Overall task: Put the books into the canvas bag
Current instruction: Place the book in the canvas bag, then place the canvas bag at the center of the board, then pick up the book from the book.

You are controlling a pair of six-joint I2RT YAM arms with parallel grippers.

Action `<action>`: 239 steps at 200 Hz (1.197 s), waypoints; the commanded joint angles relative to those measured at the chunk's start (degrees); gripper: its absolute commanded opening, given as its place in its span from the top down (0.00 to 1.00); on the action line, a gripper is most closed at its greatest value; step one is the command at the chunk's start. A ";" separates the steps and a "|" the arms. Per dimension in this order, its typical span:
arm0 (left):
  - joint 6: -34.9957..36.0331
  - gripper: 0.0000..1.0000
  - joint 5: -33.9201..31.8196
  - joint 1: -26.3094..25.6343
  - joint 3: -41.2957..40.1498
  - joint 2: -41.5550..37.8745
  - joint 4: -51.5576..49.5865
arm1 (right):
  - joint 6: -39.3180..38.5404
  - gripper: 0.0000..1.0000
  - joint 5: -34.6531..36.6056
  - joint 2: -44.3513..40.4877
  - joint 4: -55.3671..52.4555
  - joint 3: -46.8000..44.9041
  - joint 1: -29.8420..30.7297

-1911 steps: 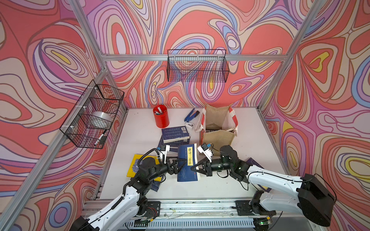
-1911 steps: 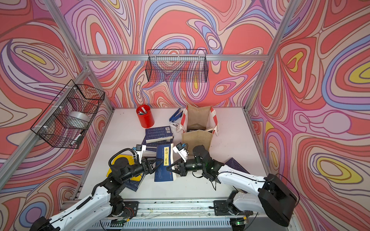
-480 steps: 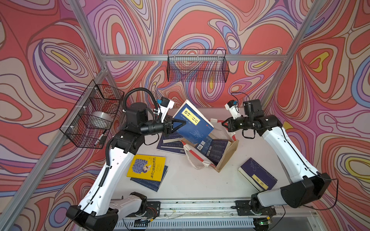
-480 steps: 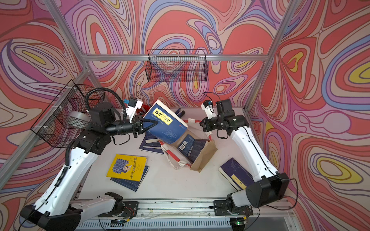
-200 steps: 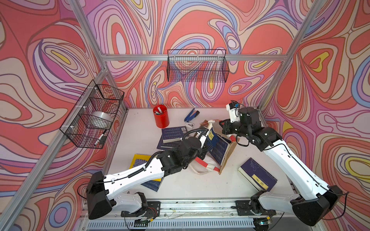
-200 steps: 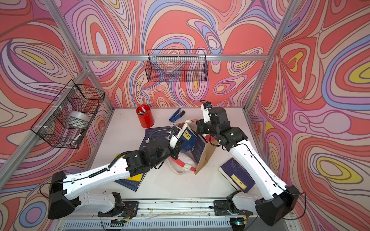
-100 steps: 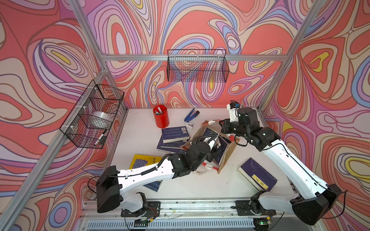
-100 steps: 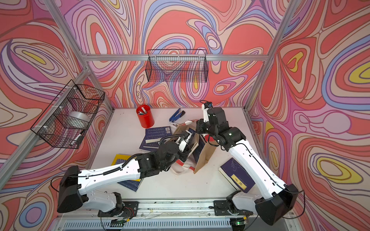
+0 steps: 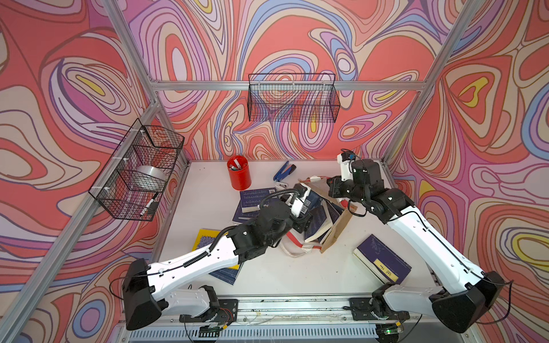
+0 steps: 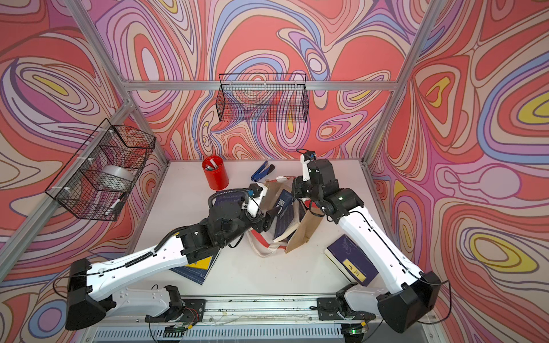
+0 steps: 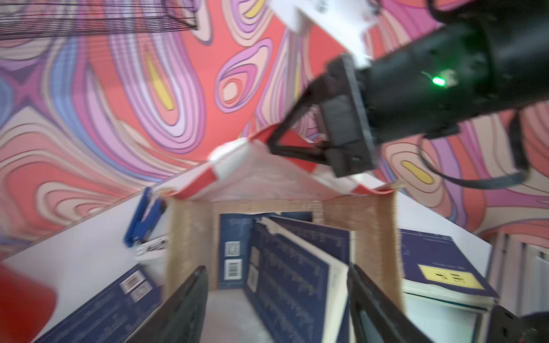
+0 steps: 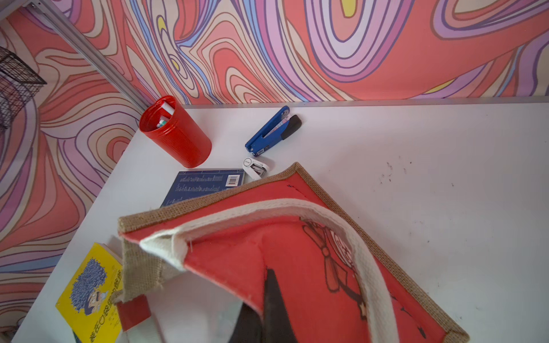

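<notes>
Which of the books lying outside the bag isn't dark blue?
The yellow book with the purple cartoon figure, partly hidden by the left arm in both top views; the other loose books are navy.

Walls (image 9: 297,38) swirled in red, purple and cream enclose a white tabletop (image 9: 208,190); black wire baskets (image 9: 292,98) hang from aluminium rails (image 9: 371,86)
</notes>
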 commanded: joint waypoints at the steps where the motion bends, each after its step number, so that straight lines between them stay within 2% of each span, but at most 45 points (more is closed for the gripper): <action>1: -0.27 0.22 0.24 2.65 -0.93 -3.41 -5.48 | -0.77 1.00 -1.22 1.13 3.48 -2.22 -3.66; 19: 0.41 0.20 -0.09 4.05 -1.22 -4.83 -7.47 | -1.43 0.87 -4.67 3.07 4.84 -2.56 -7.36; 43: 0.50 0.18 0.23 4.89 -1.28 -4.95 -8.02 | -3.60 0.55 -6.55 6.08 6.55 -1.08 -8.60; 69: 0.71 0.16 0.35 5.30 0.10 -2.12 -9.19 | -4.82 0.40 -7.17 9.37 6.04 2.13 -8.89; 126: 0.56 0.13 2.13 7.74 3.38 1.97 -10.88 | -6.35 0.29 -4.85 8.12 2.43 5.26 -8.96; 144: -1.45 0.11 3.97 11.12 3.93 2.29 -12.33 | -6.93 0.26 -6.26 6.16 0.85 5.53 -8.87; 170: -6.08 0.05 8.95 18.18 4.99 2.35 -15.60 | -7.96 0.10 -12.59 3.30 -1.08 5.59 -8.40; 179: -7.06 0.01 9.50 20.00 5.10 2.10 -16.04 | -8.25 0.09 -14.14 2.30 -1.20 5.45 -7.30; 188: -7.68 0.00 10.60 21.64 5.15 1.86 -16.83 | -8.39 0.02 -14.95 1.55 -1.09 5.45 -5.08; 218: -12.01 0.00 15.88 28.52 5.83 2.34 -21.02 | -8.36 0.02 -14.27 3.74 -0.29 7.26 7.71; 239: -17.71 0.00 23.91 36.06 4.49 3.57 -21.80 | -3.71 0.02 -15.59 8.36 5.83 6.10 14.23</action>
